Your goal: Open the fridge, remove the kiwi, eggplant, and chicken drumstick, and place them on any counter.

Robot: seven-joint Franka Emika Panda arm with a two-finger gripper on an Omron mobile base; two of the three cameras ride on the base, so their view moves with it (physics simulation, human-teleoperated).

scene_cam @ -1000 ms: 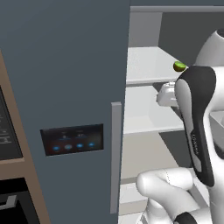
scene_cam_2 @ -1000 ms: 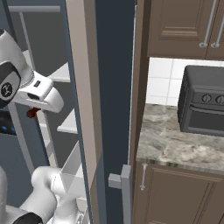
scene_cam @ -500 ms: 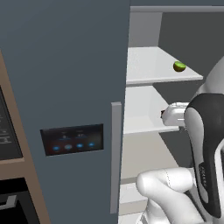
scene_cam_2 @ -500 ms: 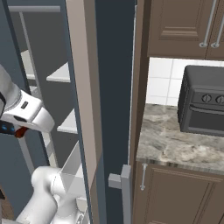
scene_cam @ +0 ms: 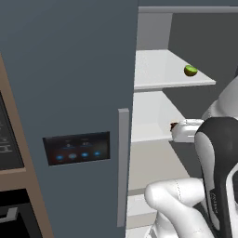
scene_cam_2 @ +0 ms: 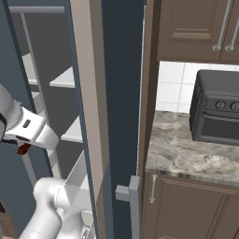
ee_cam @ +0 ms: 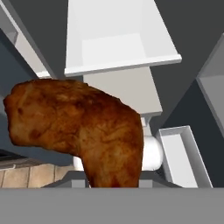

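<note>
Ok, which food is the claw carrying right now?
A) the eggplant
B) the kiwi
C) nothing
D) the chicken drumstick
D: the hand view shows the reddish-brown chicken drumstick held right in front of the camera, while the kiwi sits on the upper fridge shelf.
</note>
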